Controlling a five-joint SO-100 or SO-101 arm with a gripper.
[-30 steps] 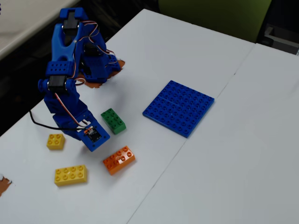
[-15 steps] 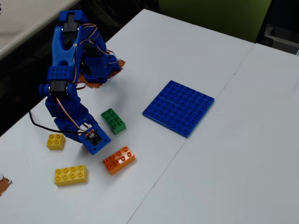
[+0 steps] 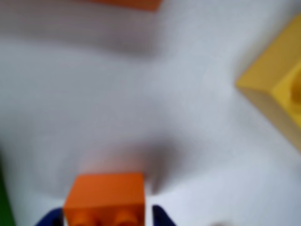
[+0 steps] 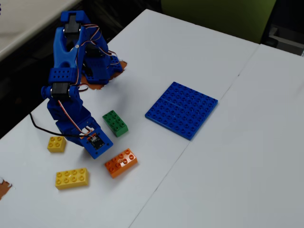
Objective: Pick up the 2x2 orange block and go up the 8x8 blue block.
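In the wrist view the 2x2 orange block (image 3: 106, 195) sits at the bottom edge between the two dark blue tips of my gripper (image 3: 107, 219). The left tip meets the block; a thin strip of white table shows between the block and the right tip. The picture is blurred. In the fixed view my gripper (image 4: 96, 145) is down at the table between the bricks and hides the small orange block. The 8x8 blue block (image 4: 182, 109) lies flat well to the right, apart from the arm.
In the fixed view a long orange brick (image 4: 121, 162), a green brick (image 4: 115, 123), a small yellow brick (image 4: 56, 143) and a long yellow brick (image 4: 71, 178) surround the gripper. In the wrist view a yellow brick (image 3: 277, 89) is at the right and orange (image 3: 131, 4) at the top edge.
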